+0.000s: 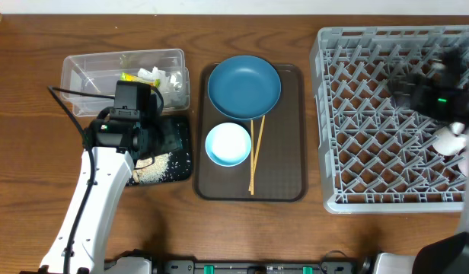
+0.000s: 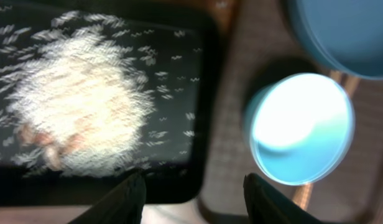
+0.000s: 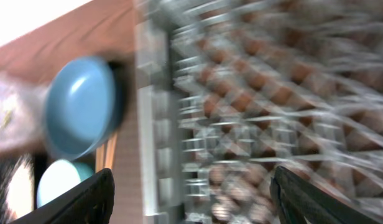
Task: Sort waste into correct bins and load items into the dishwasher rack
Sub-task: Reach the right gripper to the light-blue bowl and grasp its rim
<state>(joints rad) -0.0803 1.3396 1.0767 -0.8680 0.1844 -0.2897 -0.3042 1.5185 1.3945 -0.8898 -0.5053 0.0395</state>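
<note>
Whitish rice scraps (image 2: pixel 79 106) are seen whole only by L wrist; wooden chopsticks (image 1: pixel 256 152) laid front-to-back; L gripper (image 2: pixel 193 186), R gripper (image 3: pixel 191 180) spread apart.

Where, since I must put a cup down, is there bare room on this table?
Free: the right side of the serving tray, between the chopsticks and its rim; the wood in front of it; the wood left of the clear box. Crowded: around the black tray; the gap to the rack is narrow.

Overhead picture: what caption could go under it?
Left claw hovers over the black tray of rice scraps; plate, bowl and chopsticks sit beside the rack.
</note>
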